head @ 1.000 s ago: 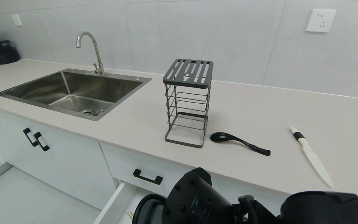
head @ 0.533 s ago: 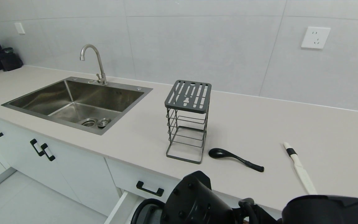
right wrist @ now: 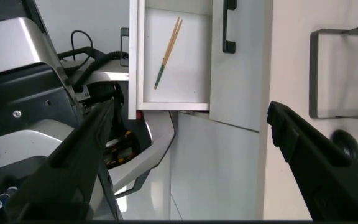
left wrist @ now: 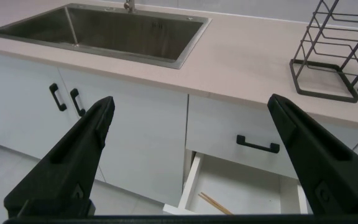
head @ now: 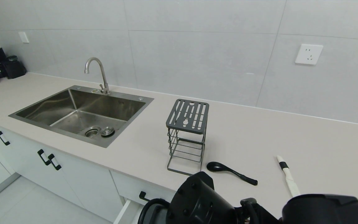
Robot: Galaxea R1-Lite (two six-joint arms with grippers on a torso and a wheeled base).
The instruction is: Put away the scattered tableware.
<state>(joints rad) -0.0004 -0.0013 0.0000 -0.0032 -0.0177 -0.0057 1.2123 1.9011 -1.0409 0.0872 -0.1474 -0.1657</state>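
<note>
The open drawer (left wrist: 188, 182) is picked out under the countertop (head: 244, 137), and 2 chopsticks (left wrist: 215, 202) are seen lying loose on its white floor, side by side. From the right wrist the same drawer (right wrist: 191, 78) is shown pulled out, with the chopsticks (right wrist: 168, 50) near its middle.

Up on the countertop, the wire rack (head: 186, 137) is found standing upright, its slotted plate on top. The black spoon (head: 230, 172) is laid flat just beside the rack's base, outside the wires, bowl toward the rack. The white knife (head: 286, 175) is laid well apart from the rack, beyond the spoon on the robot's right.

The sink (head: 110, 105) is set into the countertop to the left, and a round strainer (head: 107, 131) is seen resting in its basin next to the drain.

The left gripper (left wrist: 190, 102) is held above drawer level before the counter, fingers spread wide with nothing between them. The right gripper (right wrist: 190, 107) is held well above the drawer too, fingers likewise parted and nothing gripped.
</note>
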